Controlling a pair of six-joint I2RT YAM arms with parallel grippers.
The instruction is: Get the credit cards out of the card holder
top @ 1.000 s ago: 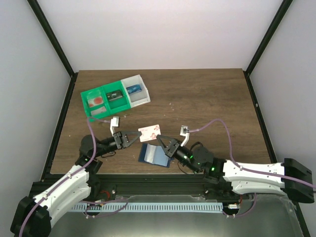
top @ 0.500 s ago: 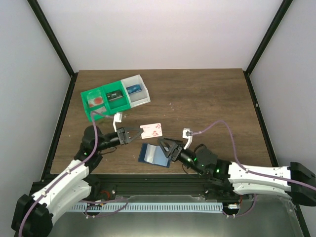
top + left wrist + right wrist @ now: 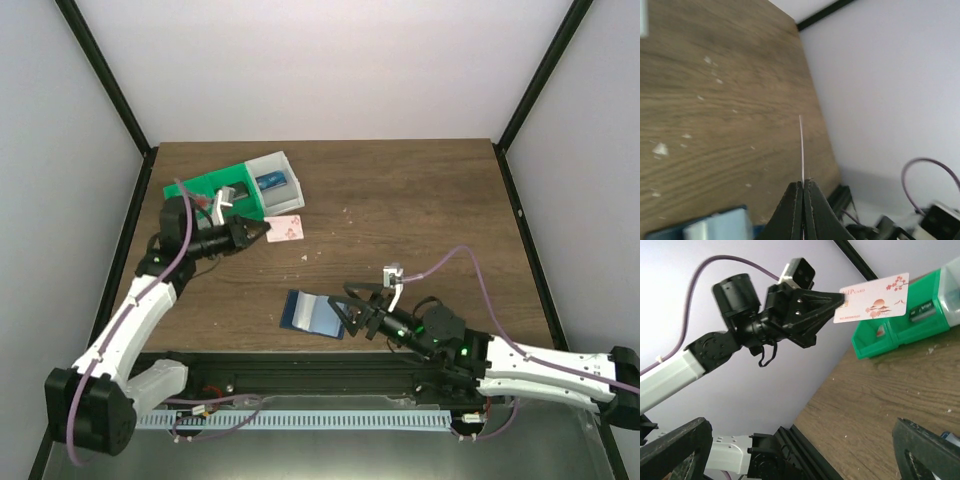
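Left jaws pinch a credit card [image 3: 286,228], a mere line in their wrist view; right jaws gape empty beside the card holder [image 3: 313,314].

The left tool [image 3: 262,231], raised at far left, pinches a card [image 3: 284,228]; the right tool [image 3: 346,309] is raised too, jaws wide apart.

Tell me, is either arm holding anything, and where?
The left gripper pinches a credit card by one short edge; the right gripper is open, empty.

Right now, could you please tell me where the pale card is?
In the top view the pale card is on the left, pinched in the left claw, right beside the green-and-white tray.
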